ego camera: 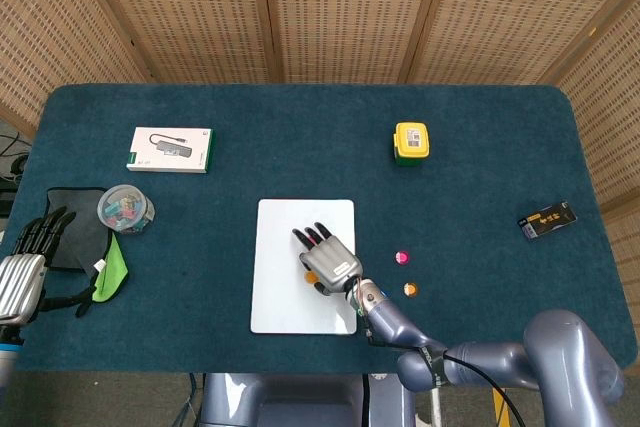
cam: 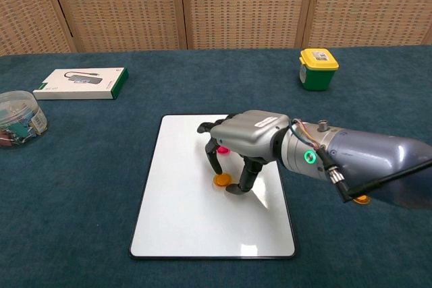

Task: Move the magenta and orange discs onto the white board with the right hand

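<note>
- It looks like a staged test area in a lab, not a home.
- Woven cane screen panels (ego camera: 330,7) wall in the space beyond the right hand (ego camera: 328,260).
- Beneath the hand lies a table (ego camera: 480,147) covered in dark teal felt, with unrelated odds and ends spread well apart around it.

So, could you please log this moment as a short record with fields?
right hand: over the white board, fingers around an orange disc
orange disc state: at the board surface; hold or release unclear
white board: also carries a magenta disc, mostly hidden by the hand
off the board: magenta disc and orange disc on the blue cloth
left hand: idle at the table's left edge, holding nothing
</note>
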{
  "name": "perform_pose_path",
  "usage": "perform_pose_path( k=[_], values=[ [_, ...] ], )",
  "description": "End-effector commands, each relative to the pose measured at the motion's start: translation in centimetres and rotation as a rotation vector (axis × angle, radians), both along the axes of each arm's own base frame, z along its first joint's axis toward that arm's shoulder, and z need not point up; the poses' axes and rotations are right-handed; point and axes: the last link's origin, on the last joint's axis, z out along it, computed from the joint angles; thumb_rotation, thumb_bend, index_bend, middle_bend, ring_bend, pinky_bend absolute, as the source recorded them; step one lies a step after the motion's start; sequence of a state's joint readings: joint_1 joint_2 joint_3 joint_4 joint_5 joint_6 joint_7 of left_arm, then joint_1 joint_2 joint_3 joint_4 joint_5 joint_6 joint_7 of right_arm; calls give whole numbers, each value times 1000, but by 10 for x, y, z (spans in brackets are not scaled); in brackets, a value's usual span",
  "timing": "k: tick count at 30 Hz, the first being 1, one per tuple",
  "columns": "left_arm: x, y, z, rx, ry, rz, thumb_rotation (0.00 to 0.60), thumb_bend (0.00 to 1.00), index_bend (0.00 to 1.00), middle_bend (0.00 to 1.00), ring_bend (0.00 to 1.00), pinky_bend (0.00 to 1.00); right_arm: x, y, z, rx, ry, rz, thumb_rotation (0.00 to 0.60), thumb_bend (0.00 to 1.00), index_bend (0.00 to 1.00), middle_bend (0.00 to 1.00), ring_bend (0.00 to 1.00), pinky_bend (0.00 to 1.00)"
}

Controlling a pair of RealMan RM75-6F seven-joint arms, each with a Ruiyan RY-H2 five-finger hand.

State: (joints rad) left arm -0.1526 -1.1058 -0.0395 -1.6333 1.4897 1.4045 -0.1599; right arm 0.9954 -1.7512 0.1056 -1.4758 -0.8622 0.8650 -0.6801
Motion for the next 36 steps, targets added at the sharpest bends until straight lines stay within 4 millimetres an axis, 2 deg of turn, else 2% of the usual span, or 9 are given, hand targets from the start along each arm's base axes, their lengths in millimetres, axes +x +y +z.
perform_pose_path(
  k=[1,4,10,12,14,17,27,32,36],
  values=[
    [0,0,0,0,-1,1,600,0,0,0,0,0,3,3,-2,6,-3,13,600,187,209,0,0,0],
    [0,0,0,-1,-3,2,600,0,0,0,0,0,8,5,3,-3,-30,22,600,45,23,0,0,0],
    [-1,0,0,-4,-4,4,600,0,0,0,0,0,2,-4,24,-58,-43,17,600,47,9,0,0,0],
    [0,0,0,-4,-4,3,600,0,0,0,0,0,-10,-9,40,-99,-28,6,600,63,71,0,0,0],
    [0,0,0,-5,-3,3,600,0,0,0,0,0,-23,-13,50,-123,-11,-13,600,108,235,0,0,0],
    [0,0,0,-6,-2,1,600,0,0,0,0,0,-48,-21,65,-166,21,-57,600,194,356,0,0,0],
    [2,-1,-2,-6,5,-4,600,0,0,0,0,0,-116,-21,89,-198,40,-217,600,260,394,0,0,0],
    [2,-1,-2,-5,6,-5,600,0,0,0,0,0,-127,-18,92,-192,28,-243,600,260,411,0,0,0],
    [2,-1,-2,-4,8,-6,600,0,0,0,0,0,-127,-18,91,-185,16,-248,600,323,417,0,0,0]
  ],
)
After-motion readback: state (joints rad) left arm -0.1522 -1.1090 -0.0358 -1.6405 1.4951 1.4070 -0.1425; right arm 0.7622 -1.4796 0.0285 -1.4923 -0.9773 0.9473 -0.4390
